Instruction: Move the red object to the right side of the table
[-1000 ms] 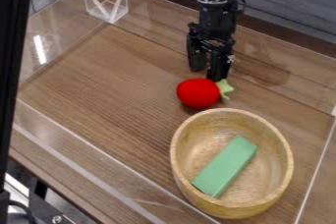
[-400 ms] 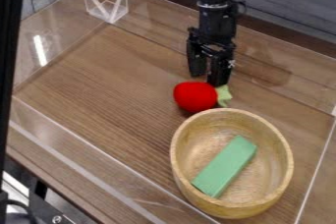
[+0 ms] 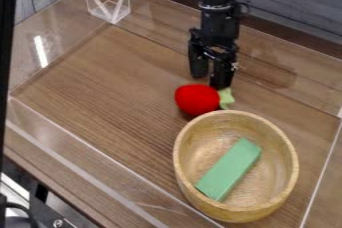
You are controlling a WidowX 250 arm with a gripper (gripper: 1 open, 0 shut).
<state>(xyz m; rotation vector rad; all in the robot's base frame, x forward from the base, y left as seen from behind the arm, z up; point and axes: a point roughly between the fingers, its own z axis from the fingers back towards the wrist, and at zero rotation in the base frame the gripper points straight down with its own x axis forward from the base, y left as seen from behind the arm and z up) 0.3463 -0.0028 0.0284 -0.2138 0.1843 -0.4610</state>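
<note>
The red object (image 3: pixel 197 98), a small red toy fruit with a pale green stem tuft at its right, lies on the brown wood-grain table (image 3: pixel 107 82) just above the wooden bowl's rim. My gripper (image 3: pixel 213 72) hangs just behind and slightly right of it, pointing steeply down, its dark fingers open with nothing between them. The fingertips stand close to the fruit's far side; I cannot tell whether they touch it.
A round light wooden bowl (image 3: pixel 194 167) holding a green rectangular block (image 3: pixel 229 168) sits at the front right. Low clear acrylic walls (image 3: pixel 40 47) edge the table. A clear folded stand (image 3: pixel 107 5) is at the back left.
The red fruit has shifted slightly to the left across the frames. The gripper has moved slightly towards the front and stayed open.
</note>
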